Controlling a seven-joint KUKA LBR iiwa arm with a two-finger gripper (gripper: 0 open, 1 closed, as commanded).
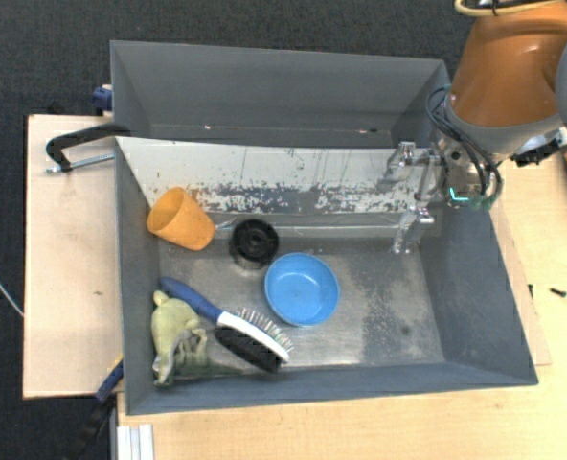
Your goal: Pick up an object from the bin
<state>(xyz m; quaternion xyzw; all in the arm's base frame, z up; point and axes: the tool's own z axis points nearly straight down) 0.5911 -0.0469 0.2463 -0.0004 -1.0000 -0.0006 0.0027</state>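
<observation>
Blue bowl (pixel 303 291) apart from fingers (pixel 402 239)

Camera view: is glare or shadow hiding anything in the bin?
Camera view: glare whitens the bin's far wall behind the gripper, blending with its metal; the orange cup, blue bowl and brush are evenly lit and plain to see.

One cup (pixel 180 219), bowl (pixel 302 289), brush (pixel 236 329), disc (pixel 254 241), toy (pixel 175 341)
</observation>
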